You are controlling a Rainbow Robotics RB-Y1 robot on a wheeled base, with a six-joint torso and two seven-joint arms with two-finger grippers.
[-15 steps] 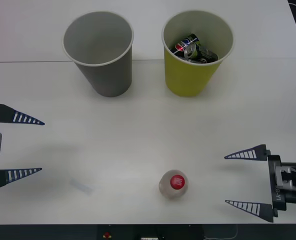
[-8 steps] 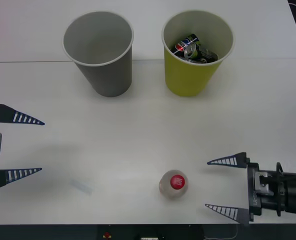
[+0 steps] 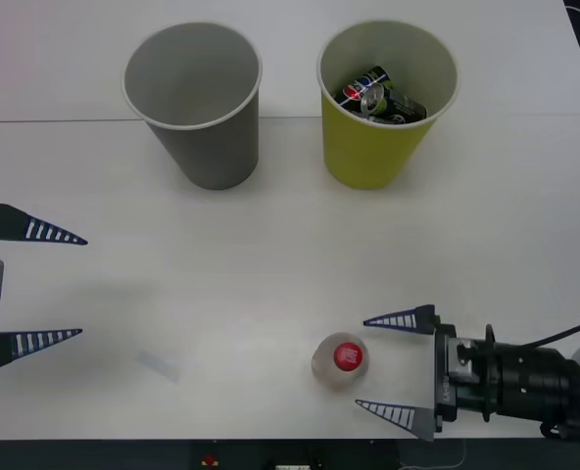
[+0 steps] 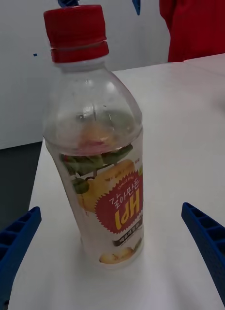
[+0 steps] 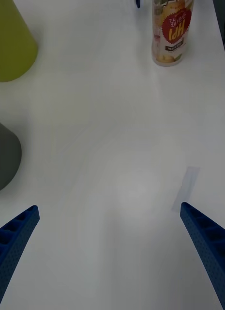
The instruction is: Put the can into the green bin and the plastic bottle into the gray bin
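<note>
**A:** Where do the arms sit on the white tabletop (image 3: pixel 290 225)?

**B:** The right pincer (image 3: pixel 393 368) reaches in low from the 4 o'clock corner of the front view, forearm lying almost level, fingers spread wide and pointing toward 9 o'clock. Its tips stop just beside the plastic bottle (image 3: pixel 340 359), one tip toward the bins, one toward the near edge, neither touching it. The left pincer (image 3: pixel 50 286) waits at the 9 o'clock edge, also spread wide, tips aimed toward 3 o'clock, well apart from everything.

**A:** And the bottle itself?

**B:** It stands upright near the 6 o'clock edge, red cap up. From the right wrist (image 4: pixel 95 145) it rises between the two blue ribbed fingers (image 4: pixel 209 242), cloudy body, yellow-orange fruit label with a red patch, free of both. The left wrist camera catches its lower half (image 5: pixel 171 34) far across the tabletop.

**A:** What is in the containers?

**B:** The green bin (image 3: pixel 378 147) stands upright at about 1 o'clock, holding a crushed can (image 3: pixel 368 90) with a blue, red and white logo, lying tilted on dark crumpled cans beneath. The gray bin (image 3: pixel 207 137), upright at about 11 o'clock, just beside the green one, shows a bare pale inside.

**A:** Anything else?

**B:** A small clear strip (image 3: pixel 159 364) lies flat near 7 o'clock, between the left pincer and the bottle.
</note>
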